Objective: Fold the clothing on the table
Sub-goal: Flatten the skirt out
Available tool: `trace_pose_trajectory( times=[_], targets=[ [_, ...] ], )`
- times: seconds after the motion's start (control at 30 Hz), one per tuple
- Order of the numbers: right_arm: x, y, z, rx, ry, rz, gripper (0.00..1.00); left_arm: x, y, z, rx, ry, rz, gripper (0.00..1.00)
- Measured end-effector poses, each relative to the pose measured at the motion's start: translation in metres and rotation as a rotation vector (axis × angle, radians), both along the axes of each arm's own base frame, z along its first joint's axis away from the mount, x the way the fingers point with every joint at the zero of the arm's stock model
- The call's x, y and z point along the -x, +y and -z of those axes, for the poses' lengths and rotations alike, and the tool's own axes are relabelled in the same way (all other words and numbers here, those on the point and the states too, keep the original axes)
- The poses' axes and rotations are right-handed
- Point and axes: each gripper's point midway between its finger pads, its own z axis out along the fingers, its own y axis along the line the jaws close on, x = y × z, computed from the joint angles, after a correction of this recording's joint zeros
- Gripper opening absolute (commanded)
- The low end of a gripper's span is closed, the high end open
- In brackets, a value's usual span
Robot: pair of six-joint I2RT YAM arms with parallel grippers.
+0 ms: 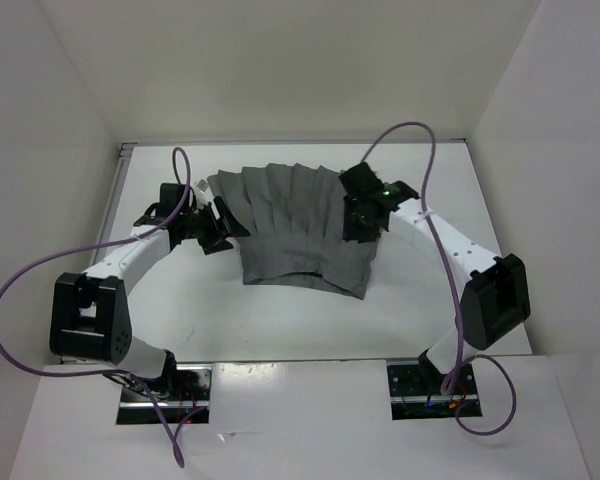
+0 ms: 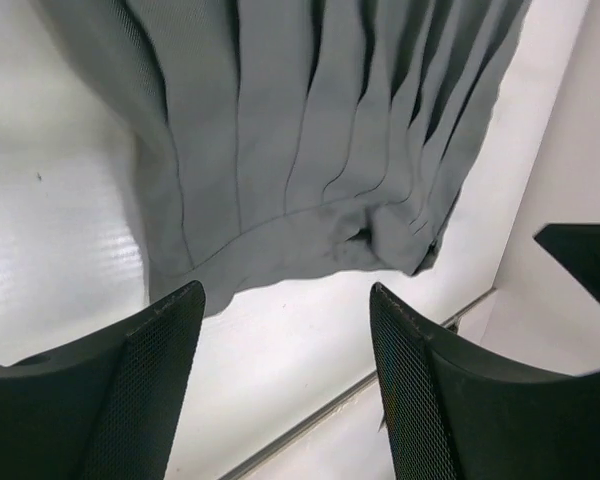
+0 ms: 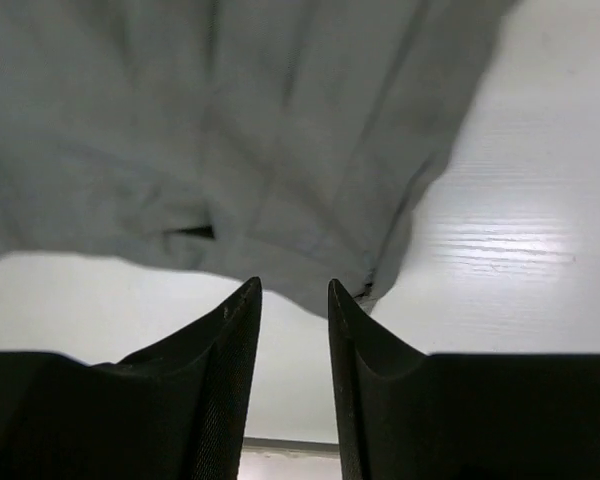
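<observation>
Looking down from above, you see the clothing [image 1: 298, 225] lying spread and pleated on the far middle of the table [image 1: 280, 320]. Its wider edge points away from the arm bases, and 1 gripper sits at each side. Your left gripper [image 2: 285, 300] has its jaws wide apart with nothing between them, and the hem lies just beyond the tips. Your right gripper [image 3: 292, 290] shows only a narrow gap, also empty, with the fabric's corner just ahead. I judge you are over the sides toward the near edge with no grip made, since neither corner is held. Next, you need both sets of jaws down onto the 2 near corners, pinching every layer. Then lift evenly and carry toward the far edge so the pleats line up.
</observation>
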Motion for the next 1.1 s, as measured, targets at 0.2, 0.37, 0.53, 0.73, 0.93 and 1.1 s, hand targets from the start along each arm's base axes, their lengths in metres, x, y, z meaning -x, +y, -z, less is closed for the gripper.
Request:
trace_pose_trajectory(
  times=[0.2, 0.37, 0.53, 0.73, 0.93, 1.1],
  targets=[
    [0.030, 0.069, 0.017, 0.182, -0.021, -0.328, 0.35, 0.014, -0.001, 0.025, -0.025, 0.080, 0.022, 0.74],
    [0.056, 0.098, 0.081, 0.393, 0.074, -0.499, 0.39, 0.016, 0.000, 0.032, -0.035, 0.097, 0.028, 0.74],
    [0.067, 0.093, 0.109, 0.527, 0.121, -0.546, 0.56, 0.017, 0.001, 0.033, -0.043, 0.093, 0.038, 0.74],
    [0.053, 0.086, 0.097, 0.592, 0.067, -0.505, 0.56, 0.016, 0.000, 0.033, -0.041, 0.092, 0.040, 0.74],
    [0.048, 0.080, 0.093, 0.630, 0.042, -0.479, 0.53, 0.015, -0.001, 0.032, -0.036, 0.085, 0.044, 0.74],
    [0.046, 0.077, 0.096, 0.652, 0.040, -0.467, 0.12, 0.015, -0.001, 0.032, -0.035, 0.081, 0.045, 0.74]
  ],
)
